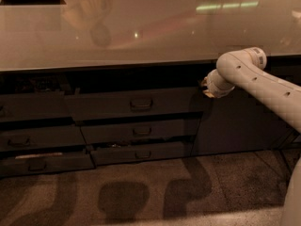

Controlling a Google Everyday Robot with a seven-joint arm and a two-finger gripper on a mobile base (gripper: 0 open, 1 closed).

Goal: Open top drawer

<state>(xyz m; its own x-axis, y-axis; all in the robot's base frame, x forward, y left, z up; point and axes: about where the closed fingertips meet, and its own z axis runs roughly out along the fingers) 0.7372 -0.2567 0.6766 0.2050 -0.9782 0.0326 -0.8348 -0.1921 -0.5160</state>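
Observation:
The top drawer [103, 105] is a wide dark grey front just under the countertop, with a small loop handle [141, 103] at its middle. A dark gap runs along above it. My gripper [206, 87] sits at the end of the white arm [254, 74], which reaches in from the right. It hangs at the drawer's right end, level with the front and well to the right of the handle. It is turned away towards the cabinet, so its tip is hidden against the dark front.
A glossy pale countertop [141, 32] overhangs the drawers. Two shallower drawers [141, 132] [141, 153] lie below the top one, slightly ajar. Another stack of drawers [33, 135] stands to the left, and a plain cabinet panel [240, 126] to the right. Speckled tile [141, 197] covers the floor.

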